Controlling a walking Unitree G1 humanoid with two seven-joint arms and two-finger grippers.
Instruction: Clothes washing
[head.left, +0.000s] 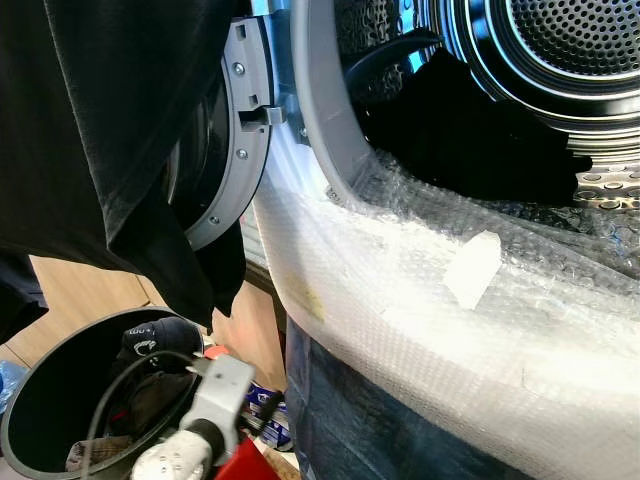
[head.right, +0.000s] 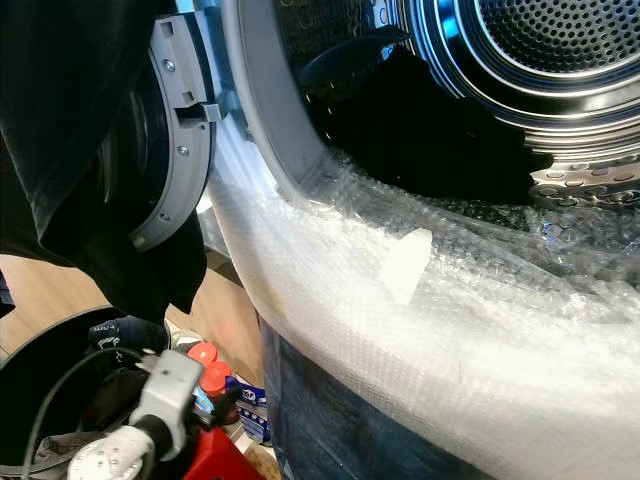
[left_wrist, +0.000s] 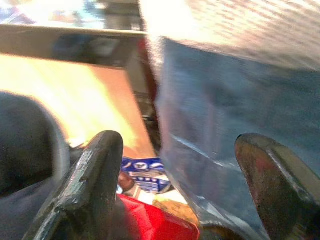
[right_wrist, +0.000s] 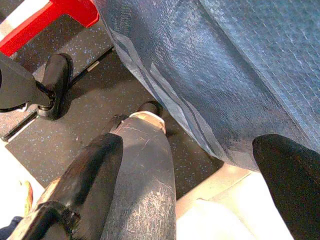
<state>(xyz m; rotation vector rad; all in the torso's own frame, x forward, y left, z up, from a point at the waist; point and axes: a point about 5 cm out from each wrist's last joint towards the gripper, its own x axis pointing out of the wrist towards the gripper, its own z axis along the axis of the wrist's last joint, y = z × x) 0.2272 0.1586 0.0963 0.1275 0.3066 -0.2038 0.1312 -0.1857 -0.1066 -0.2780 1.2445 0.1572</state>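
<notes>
Bubble-wrapped washer drum (head.left: 560, 60) gapes beside one hanging black garment (head.left: 110, 130).

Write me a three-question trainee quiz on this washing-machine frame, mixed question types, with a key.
1. True or false: the washer door stands open.
2. What wraps the front of the machine below the drum opening?
A. bubble wrap
B. a towel
C. cardboard
3. Fill in: the black garment hangs above a round black ____.

Key
1. True: the door is swung aside, and the perforated drum shows.
2. A: bubble wrap covers the front.
3. Bin: it holds more clothes. Both wrist views show the left gripper and right gripper open, holding nothing.
</notes>
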